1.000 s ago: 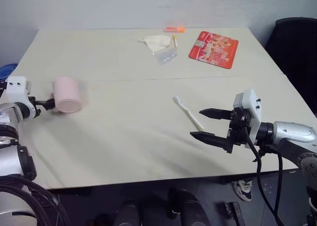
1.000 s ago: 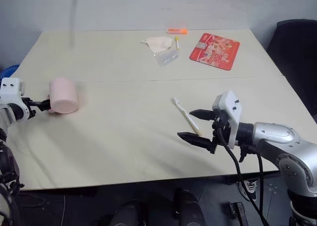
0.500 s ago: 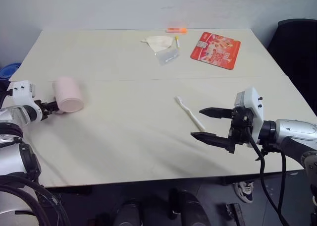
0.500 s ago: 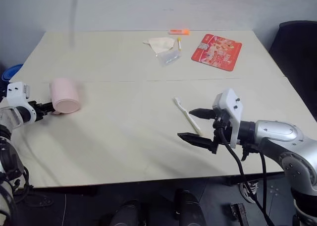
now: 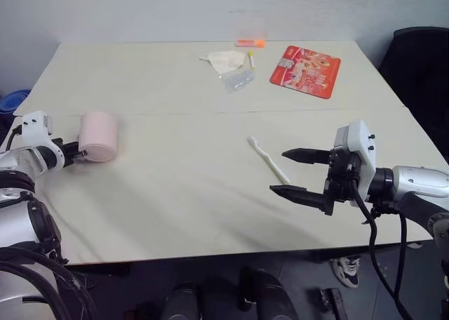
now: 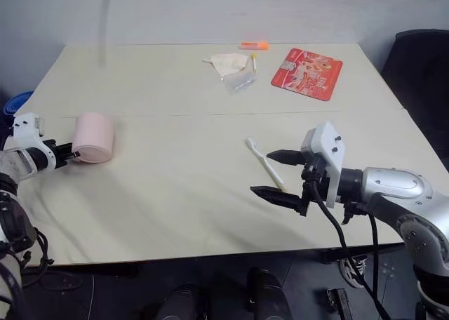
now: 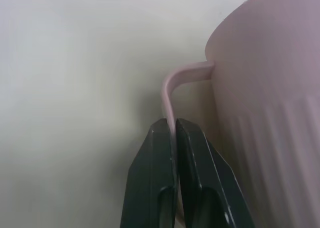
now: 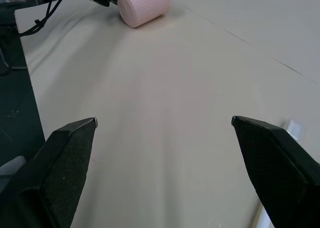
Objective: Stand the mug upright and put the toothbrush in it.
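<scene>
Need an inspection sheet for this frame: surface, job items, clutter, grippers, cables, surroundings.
Surface: pale cream table, a seam running across its middle.
Job's things: pale pink cylindrical mug lying on its side near the left edge; slim white toothbrush flat on the table near the middle.
Clutter: red printed packet, crumpled tissue, clear wrapper, orange marker, all at the far side.
Grippers: left gripper shut on the mug's thin handle; right gripper open, hovering near the toothbrush, holding nothing.
Cables: black cable hanging from the right arm.
Surroundings: black chair at right; grey wall behind.
</scene>
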Controlling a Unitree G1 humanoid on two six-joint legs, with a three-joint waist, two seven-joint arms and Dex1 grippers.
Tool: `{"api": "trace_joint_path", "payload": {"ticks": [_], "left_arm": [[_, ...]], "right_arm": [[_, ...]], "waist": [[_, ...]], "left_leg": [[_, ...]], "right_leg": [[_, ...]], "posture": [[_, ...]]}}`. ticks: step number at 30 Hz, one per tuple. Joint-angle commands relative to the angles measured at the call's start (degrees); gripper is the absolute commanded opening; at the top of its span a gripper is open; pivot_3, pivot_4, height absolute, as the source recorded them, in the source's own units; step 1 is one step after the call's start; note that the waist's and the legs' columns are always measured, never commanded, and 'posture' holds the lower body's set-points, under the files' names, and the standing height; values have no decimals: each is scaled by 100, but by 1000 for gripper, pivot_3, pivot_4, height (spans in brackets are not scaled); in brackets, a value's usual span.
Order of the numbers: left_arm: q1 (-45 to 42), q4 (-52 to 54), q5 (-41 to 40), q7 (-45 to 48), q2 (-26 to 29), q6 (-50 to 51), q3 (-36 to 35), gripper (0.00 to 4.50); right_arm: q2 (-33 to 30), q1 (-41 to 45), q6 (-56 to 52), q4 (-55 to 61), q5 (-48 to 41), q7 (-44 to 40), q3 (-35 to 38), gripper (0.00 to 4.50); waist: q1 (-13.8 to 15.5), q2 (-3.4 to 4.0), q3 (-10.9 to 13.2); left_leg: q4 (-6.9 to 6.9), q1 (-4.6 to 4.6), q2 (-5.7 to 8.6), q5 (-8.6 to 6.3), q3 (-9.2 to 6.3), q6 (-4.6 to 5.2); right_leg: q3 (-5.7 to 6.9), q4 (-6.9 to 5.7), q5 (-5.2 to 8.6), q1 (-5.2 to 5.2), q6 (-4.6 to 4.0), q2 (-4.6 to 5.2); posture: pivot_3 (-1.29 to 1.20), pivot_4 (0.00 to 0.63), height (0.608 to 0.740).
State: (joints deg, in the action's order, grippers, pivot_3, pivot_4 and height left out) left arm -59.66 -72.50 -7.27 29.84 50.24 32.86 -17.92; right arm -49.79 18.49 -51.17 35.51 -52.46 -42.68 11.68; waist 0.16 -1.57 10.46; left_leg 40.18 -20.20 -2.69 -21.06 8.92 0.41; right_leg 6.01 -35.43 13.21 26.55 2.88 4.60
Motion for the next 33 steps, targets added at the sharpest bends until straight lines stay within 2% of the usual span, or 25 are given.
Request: {"api": "trace_joint_path", "payload": {"ticks": [1,4,6,9,11,15,18,22,33], "left_arm": [[-76,317,-79,437,-61,80,87,9],[-57,917,-298,893,-224,119,75,9],[328,2097,-524,1109,-521,-272,41,9],[1163,4308,-866,390,-1400,-468,-182,9],[1807,5644,-892,15,-2007,-708,-68,9],[2802,7410,-468,-989,-3110,-1280,424,9],[3223,7925,-123,-1501,-3553,-1717,708,9],[3598,8208,123,-1772,-3825,-2197,976,9],[4221,7185,541,-1922,-4054,-3582,1406,9]], "right_arm": [[-105,27,-55,-40,-250,-34,259,4500],[-162,2,-137,-119,-392,-24,388,4500],[-239,-74,-85,-100,-284,-13,454,4500],[-290,-186,18,-108,-78,72,471,4500],[-301,-247,49,-95,-9,78,458,4500],[-318,-357,49,-60,17,102,499,4500],[-338,-423,28,-47,2,139,534,4500],[-366,-463,1,-35,-47,151,557,4500],[-294,-103,-51,-275,-46,162,282,4500]], "waist": [[3,0,0],[33,-1,0],[50,-1,1],[66,-2,1],[93,-2,1],[72,-2,1],[76,-2,1],[105,-1,1],[125,-1,1]], "left_leg": [[0,0,0,0,0,0],[2,-3,0,0,-1,0],[5,-7,0,0,-1,0],[5,-9,-5,-2,-6,-1],[5,-6,-10,-2,-22,1],[12,3,-2,-4,-30,5],[12,8,-3,-1,-33,-1],[12,9,-6,0,-35,0],[12,3,-11,0,-48,21]], "right_leg": [[0,0,0,0,0,0],[2,1,0,0,0,0],[1,2,0,2,0,0],[-2,2,0,3,0,3],[-13,1,-2,3,4,16],[-27,-4,-5,2,8,9],[-31,-9,-5,1,6,6],[-34,-8,-6,0,4,6],[-18,20,-6,-4,4,20]], "posture": [[0,150,740],[0,150,740],[0,150,740],[0,150,740],[0,150,740],[0,150,740],[0,150,740],[0,150,740],[0,150,740]]}}
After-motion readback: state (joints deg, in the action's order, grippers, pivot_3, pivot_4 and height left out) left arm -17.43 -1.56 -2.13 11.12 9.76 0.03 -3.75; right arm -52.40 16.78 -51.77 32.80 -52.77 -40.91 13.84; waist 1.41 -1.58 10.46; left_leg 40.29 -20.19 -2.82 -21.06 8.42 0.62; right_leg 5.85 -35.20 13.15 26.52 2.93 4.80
